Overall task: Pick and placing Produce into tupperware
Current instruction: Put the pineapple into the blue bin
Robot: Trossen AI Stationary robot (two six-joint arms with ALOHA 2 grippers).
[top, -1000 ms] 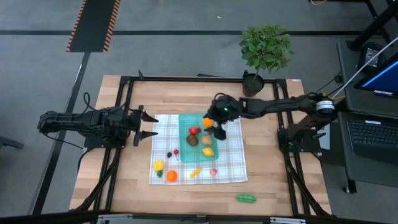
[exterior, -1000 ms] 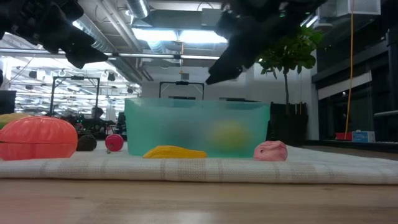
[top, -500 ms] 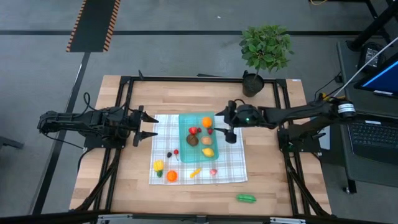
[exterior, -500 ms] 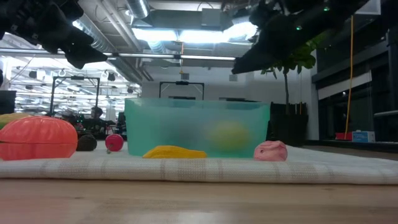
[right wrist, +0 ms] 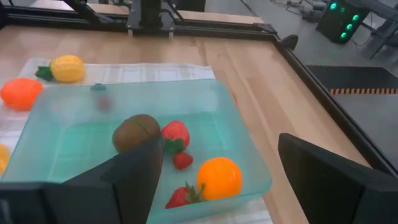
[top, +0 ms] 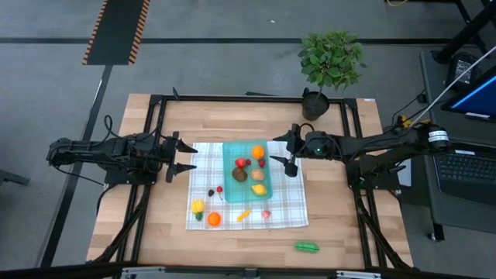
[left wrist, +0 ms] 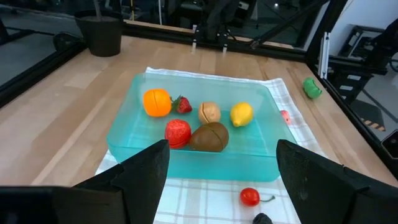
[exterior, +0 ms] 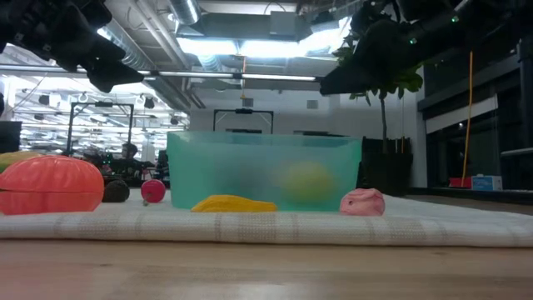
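High view: tupperware (top: 229, 186) long axis front-to-back.

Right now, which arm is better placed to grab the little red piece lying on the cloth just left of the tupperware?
Probably the left. The left gripper hangs open by the cloth's left edge, facing the red piece, with nothing between. The right gripper, also open, sits beyond the tupperware and would have to cross it.
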